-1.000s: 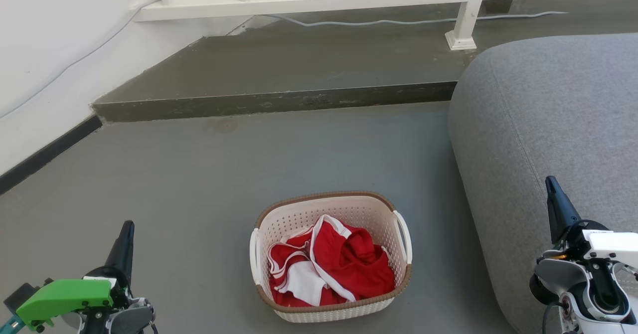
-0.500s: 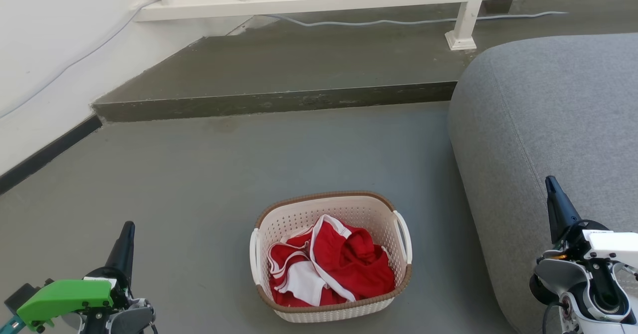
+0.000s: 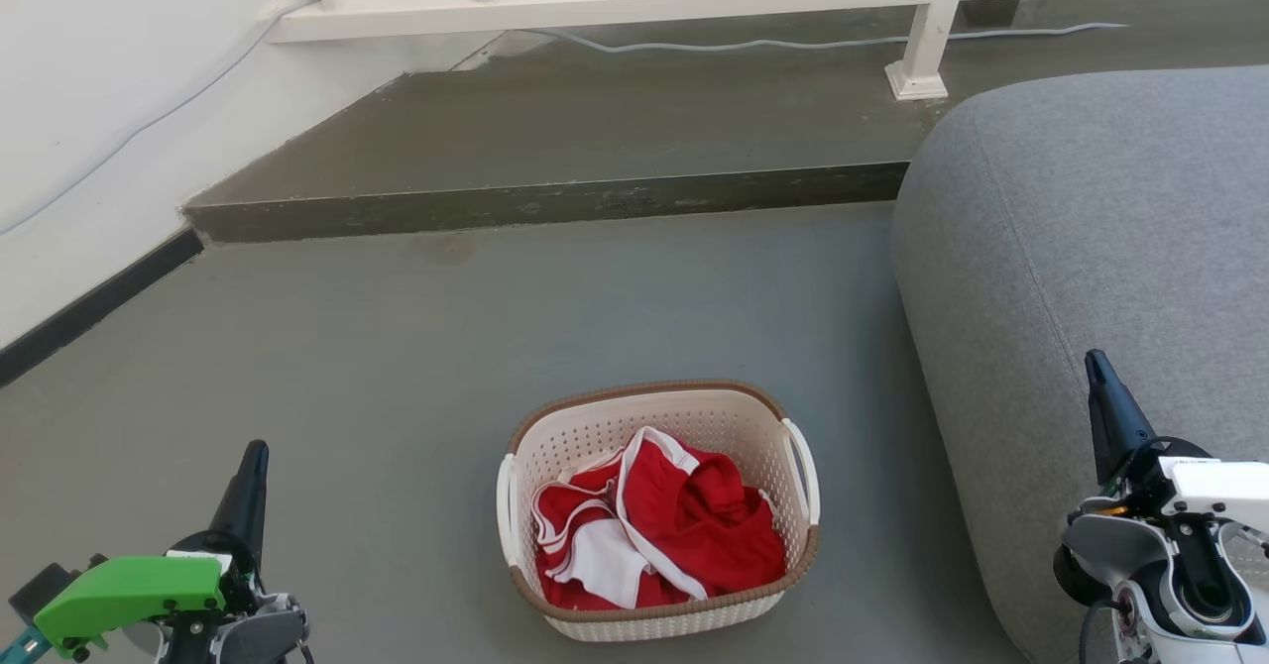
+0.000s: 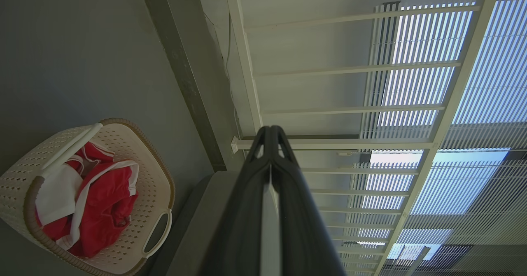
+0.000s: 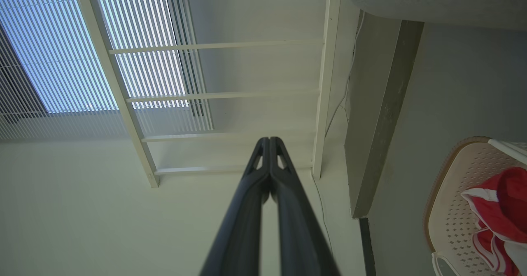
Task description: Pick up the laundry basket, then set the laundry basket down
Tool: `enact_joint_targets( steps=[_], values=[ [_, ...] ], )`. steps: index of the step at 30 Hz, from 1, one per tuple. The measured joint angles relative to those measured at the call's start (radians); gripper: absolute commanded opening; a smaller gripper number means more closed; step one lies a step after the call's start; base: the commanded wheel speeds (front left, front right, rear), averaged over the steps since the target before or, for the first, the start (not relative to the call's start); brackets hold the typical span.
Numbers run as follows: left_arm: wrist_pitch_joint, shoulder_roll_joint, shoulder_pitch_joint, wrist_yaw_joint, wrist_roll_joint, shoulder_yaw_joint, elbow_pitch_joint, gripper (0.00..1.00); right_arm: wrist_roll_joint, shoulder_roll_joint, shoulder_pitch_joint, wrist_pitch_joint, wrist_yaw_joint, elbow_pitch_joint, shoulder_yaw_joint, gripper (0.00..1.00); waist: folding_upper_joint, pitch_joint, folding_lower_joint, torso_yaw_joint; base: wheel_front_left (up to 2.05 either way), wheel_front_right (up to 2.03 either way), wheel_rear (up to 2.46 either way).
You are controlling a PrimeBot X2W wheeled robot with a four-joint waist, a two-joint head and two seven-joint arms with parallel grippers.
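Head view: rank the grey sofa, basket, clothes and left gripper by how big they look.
Largest to smallest:
1. sofa, though cut off by the frame
2. basket
3. clothes inside it
4. left gripper, likely nearer the camera

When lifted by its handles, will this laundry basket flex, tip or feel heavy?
The laundry basket looks like rigid perforated plastic, so it probably holds shape. Few clothes inside: likely light. Lifted by one handle, it would probably tilt.

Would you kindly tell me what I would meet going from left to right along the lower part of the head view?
left gripper → laundry basket → right gripper
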Motion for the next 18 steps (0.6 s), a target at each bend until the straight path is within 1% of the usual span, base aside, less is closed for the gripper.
enact_joint_targets(
  steps=[18],
  values=[
    [0.000, 0.000, 0.000, 0.000, 0.000, 0.001, 0.001, 0.00, 0.000, 0.000, 0.000, 0.000, 0.000, 0.000, 0.000, 0.00, 0.0000, 0.000, 0.0000, 0.000, 0.00, 0.00, 0.00]
  ],
)
